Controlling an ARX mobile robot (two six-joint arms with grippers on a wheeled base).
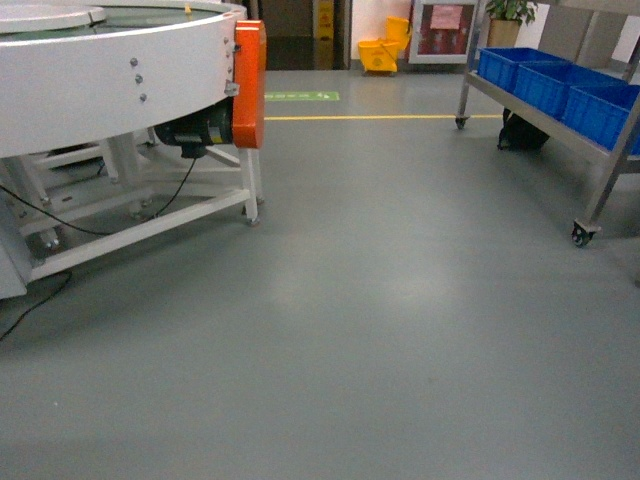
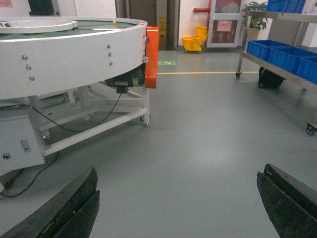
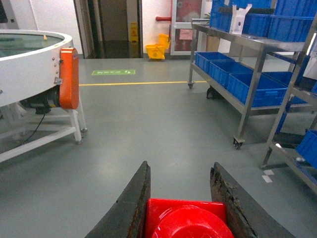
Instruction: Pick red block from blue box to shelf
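Floor (image 1: 380,330): grey, bare between you and the shelf (image 3: 247,74).
Block (image 3: 188,220): clamped in your right gripper (image 3: 181,208).
Shelf: ahead-right, well apart.
Left gripper (image 2: 178,208): fingers wide, empty.

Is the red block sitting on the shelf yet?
No, the red block sits in the right gripper, away from the shelf.

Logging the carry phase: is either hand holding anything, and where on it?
The right hand grips the red block by two opposite sides. The left hand is open, empty.
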